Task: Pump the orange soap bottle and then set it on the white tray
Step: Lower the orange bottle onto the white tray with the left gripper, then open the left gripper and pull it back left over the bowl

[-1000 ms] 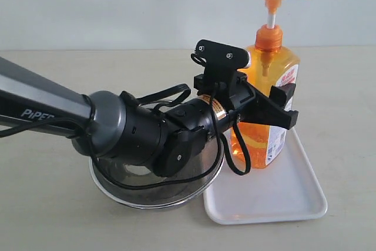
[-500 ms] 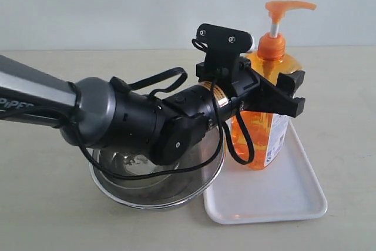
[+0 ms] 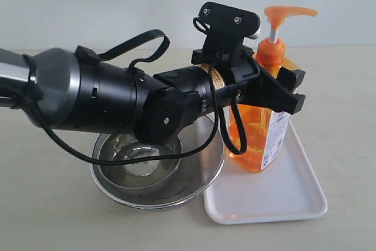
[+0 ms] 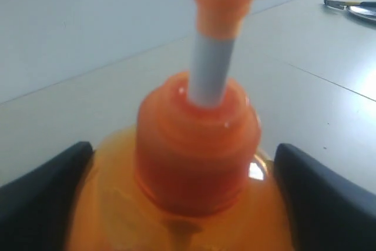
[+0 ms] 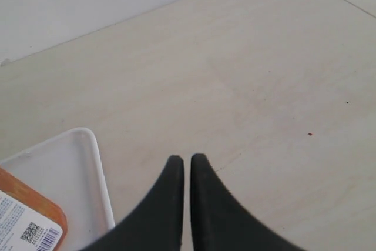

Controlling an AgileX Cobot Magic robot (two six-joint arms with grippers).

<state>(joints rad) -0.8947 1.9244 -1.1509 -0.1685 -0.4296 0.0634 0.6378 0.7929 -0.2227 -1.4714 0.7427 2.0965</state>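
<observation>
The orange soap bottle (image 3: 261,136) stands upright at the back of the white tray (image 3: 294,201), its pump head raised on the white stem. My left gripper (image 3: 296,90) is open, one black finger on each side of the bottle's shoulder just below the collar. In the left wrist view the orange soap bottle (image 4: 197,163) fills the space inside the left gripper (image 4: 182,148). My right gripper (image 5: 187,158) is shut on nothing, low over bare table beside a corner of the white tray (image 5: 64,168). A bit of the orange soap bottle (image 5: 26,224), with its label, shows there.
A round steel bowl (image 3: 155,171) sits against the tray's left edge, under my left arm's wrist. A shiny metal object (image 4: 355,9) lies far off on the table in the left wrist view.
The bottle went from tilted and slightly lifted to upright and lower on the tray. My left gripper slid up from the bottle's middle to its shoulder. The right gripper stayed shut.
</observation>
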